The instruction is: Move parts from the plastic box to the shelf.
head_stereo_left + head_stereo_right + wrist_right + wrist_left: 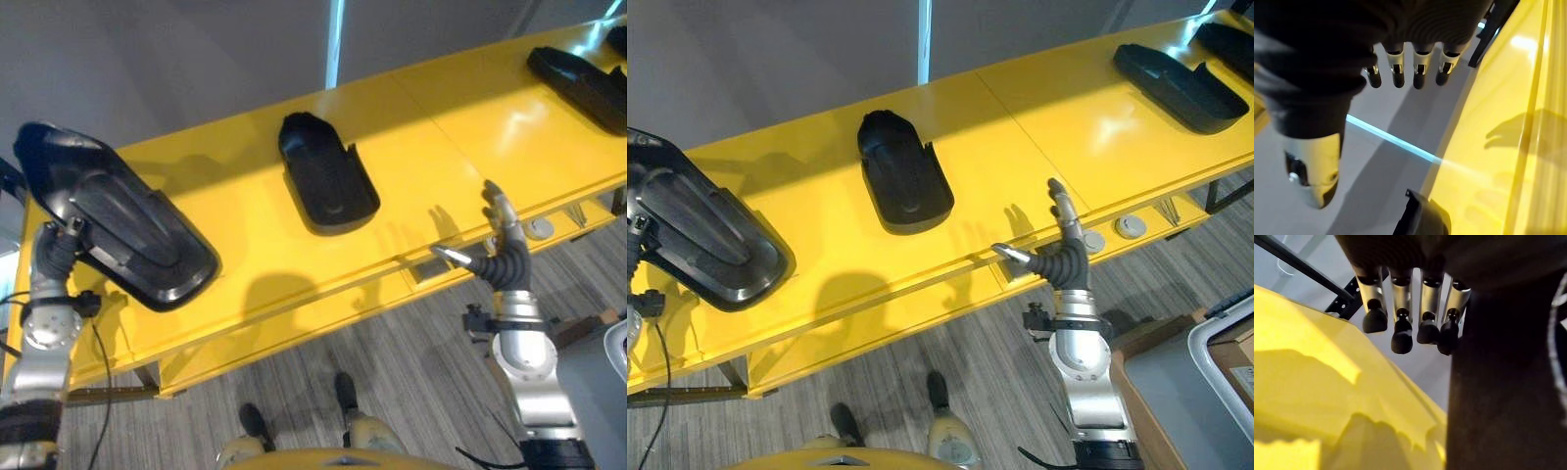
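A large black moulded part (122,225) is held up above the far left end of the yellow shelf (460,127). My left hand (67,240) is against the part's near left edge. In the left wrist view its fingers (1400,328) are closed on the dark part's edge, holding it above the shelf. A smaller black part (328,176) rests mid-shelf. My right hand (1063,257) is open at the shelf's front edge, fingers straight (1420,73) and thumb spread, holding nothing.
Two more black parts (1176,83) (1229,41) lie at the shelf's far right end. Round knobs (1132,227) sit on the front rail. A grey bin with a pale rim (1205,377) stands on the floor at lower right.
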You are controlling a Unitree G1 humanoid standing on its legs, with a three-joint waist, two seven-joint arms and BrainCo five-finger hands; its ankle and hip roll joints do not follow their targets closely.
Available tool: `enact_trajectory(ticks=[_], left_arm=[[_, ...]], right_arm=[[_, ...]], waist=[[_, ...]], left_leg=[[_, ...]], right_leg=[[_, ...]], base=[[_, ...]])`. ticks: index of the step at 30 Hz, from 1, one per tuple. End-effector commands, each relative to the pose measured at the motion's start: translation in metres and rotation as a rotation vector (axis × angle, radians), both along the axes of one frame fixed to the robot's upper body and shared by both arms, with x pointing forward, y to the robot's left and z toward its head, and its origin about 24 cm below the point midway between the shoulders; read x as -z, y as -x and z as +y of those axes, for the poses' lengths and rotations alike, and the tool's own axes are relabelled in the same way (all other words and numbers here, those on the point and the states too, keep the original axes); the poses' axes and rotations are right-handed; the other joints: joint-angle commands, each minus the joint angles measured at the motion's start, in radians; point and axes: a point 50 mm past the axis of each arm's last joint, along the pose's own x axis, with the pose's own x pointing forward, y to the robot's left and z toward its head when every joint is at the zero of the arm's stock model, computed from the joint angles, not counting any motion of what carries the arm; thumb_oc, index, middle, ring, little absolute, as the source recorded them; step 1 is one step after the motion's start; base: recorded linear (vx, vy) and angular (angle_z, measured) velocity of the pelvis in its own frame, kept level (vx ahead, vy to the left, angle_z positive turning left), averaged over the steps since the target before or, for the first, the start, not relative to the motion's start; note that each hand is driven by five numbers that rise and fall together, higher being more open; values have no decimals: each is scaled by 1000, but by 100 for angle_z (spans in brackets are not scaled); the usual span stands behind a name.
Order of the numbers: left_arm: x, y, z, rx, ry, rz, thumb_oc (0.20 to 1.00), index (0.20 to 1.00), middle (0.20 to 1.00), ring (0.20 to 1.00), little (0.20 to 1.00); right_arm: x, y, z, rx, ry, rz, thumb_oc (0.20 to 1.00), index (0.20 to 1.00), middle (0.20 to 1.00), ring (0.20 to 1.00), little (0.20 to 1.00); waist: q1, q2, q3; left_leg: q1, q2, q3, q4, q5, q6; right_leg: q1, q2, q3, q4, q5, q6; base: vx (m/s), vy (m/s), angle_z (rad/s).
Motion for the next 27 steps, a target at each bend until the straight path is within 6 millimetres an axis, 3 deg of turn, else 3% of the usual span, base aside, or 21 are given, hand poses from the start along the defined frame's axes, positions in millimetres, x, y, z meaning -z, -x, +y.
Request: enact_trajectory(ticks=[1,10,15,20,27], left_arm=[[-69,-14,2,27,-105,-205,200,200,200,200,200],[-85,-28,30,-63,-216,-69,200,200,200,200,200],[-94,-38,34,-73,-266,-20,200,200,200,200,200],[-114,-43,49,-140,-399,96,200,200,200,200,200],[-135,-51,43,-130,-593,160,200,200,200,200,200]], right_arm=[[-44,5,5,-74,1,-232,1000,1000,1000,1000,1000],[-40,2,19,-173,-39,-218,1000,1000,1000,1000,1000],[-41,0,24,-208,-54,-224,1000,1000,1000,1000,1000],[-45,-3,29,-243,-73,-256,1000,1000,1000,1000,1000],[-46,-2,29,-258,-80,-273,1000,1000,1000,1000,1000]], waist=[[31,-25,53],[29,-19,73],[28,-19,82],[31,-22,98],[35,-20,107]], left_leg=[[67,22,-27,65,-160,-32],[25,42,-23,60,-136,-42],[5,47,-25,61,-127,-44],[-26,55,-26,65,-114,-46],[-44,58,-27,70,-109,-47]], right_leg=[[30,-20,-43,107,-180,128],[-9,-15,-62,108,-169,128],[-28,-14,-66,109,-161,128],[-57,-14,-75,109,-144,128],[-71,-16,-85,111,-136,128]], base=[[-26,-49,0],[-15,-21,3],[-15,-8,1],[-15,-15,-1],[-3,-4,-1]])
